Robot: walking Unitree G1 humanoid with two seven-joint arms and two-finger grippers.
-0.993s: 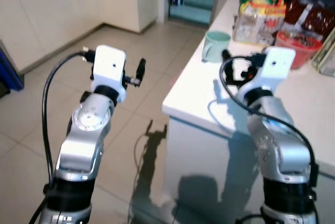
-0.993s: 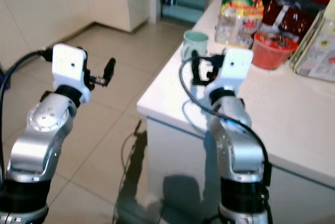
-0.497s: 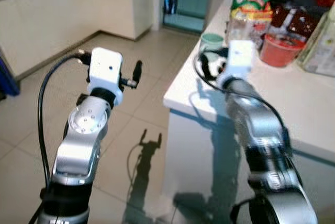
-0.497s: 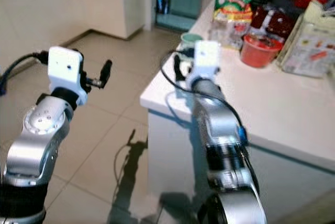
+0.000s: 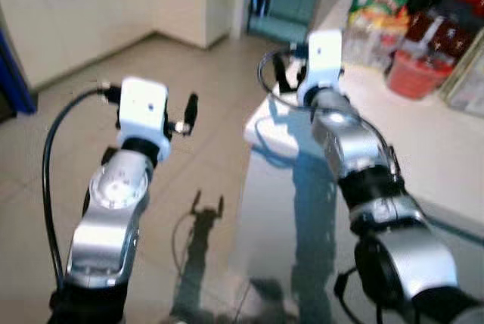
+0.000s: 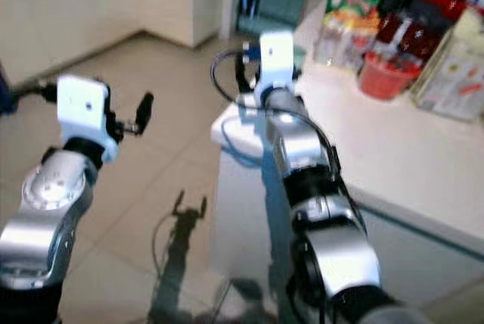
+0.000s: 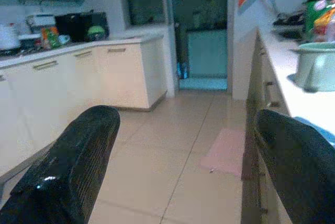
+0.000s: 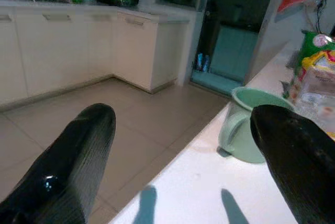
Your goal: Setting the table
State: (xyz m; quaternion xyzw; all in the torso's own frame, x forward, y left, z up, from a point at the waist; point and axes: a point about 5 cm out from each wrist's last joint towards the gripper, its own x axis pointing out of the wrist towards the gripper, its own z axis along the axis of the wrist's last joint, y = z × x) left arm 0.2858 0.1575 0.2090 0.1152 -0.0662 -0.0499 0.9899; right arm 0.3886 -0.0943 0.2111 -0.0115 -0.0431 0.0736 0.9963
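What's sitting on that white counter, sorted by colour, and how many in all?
Green mug: 1
Red bowl: 1
Green and yellow snack bag: 1
Dark red packet: 1
White printed package: 1
Total: 5 that can be told apart; the far end is too blurred to count further.

A pale green mug [image 8: 250, 125] stands upright on the white counter [image 8: 209, 192]. It sits just ahead of the right gripper [image 8: 180, 150], handle facing it.
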